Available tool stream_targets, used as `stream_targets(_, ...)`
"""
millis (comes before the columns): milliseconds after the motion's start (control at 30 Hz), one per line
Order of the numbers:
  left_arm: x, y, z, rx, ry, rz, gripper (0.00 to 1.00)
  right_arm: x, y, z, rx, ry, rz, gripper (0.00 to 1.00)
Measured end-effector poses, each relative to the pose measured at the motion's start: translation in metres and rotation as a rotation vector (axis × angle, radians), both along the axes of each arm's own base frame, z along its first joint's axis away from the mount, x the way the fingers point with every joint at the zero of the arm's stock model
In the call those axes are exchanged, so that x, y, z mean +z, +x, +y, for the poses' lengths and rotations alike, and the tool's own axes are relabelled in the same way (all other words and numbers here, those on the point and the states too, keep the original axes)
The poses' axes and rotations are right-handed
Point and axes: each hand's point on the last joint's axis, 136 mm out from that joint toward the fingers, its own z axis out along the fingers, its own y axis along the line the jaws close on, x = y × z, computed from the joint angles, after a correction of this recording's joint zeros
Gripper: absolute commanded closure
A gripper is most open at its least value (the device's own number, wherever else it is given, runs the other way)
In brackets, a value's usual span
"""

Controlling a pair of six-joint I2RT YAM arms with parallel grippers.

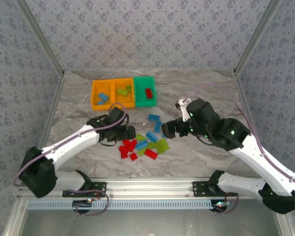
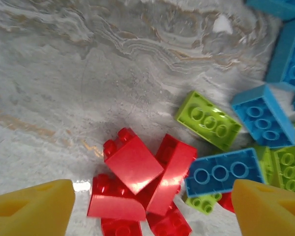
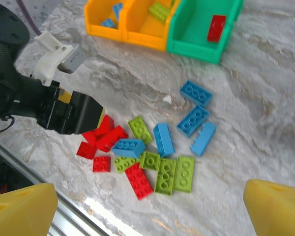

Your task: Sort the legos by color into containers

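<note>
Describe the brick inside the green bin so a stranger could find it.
Find the row of three joined bins at the back; the green bin is its right end. The red brick lies alone inside it, the only red one in any bin.

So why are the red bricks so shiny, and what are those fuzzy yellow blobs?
Left wrist view: light bounces off the red bricks, making white glare; the blobs are the left fingertips, blurred from sitting near the lens. Right wrist view: the right fingertips blur likewise, with a bright streak on the table. Top view: soft, even light, faint shadows.
</note>
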Motion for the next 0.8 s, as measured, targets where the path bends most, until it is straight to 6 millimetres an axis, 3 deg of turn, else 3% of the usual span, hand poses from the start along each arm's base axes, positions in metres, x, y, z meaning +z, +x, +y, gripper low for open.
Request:
stream_targets(133,-0.025,0.001,0.003,0.093,0.02,0.059,0.27,-0.014,-0.005,-0.018,-0.077,-0.01,0.036,0.0)
stream_targets(233,-0.033,0.0,0.006,0.144,0.026,0.079,0.27,-0.018,-0.005,-0.02,-0.104,-0.01,0.051,0.0)
stream_targets(567,-0.062,0.0,0.004,0.211,0.033,0.14,0.38,-0.036,-0.003,-0.007,-0.099,-0.042,0.119,0.0)
stream_targets(800,-0.066,-0.002,0.005,0.224,0.038,0.152,0.51,-0.047,-0.01,0.003,-0.064,-0.071,0.169,0.0)
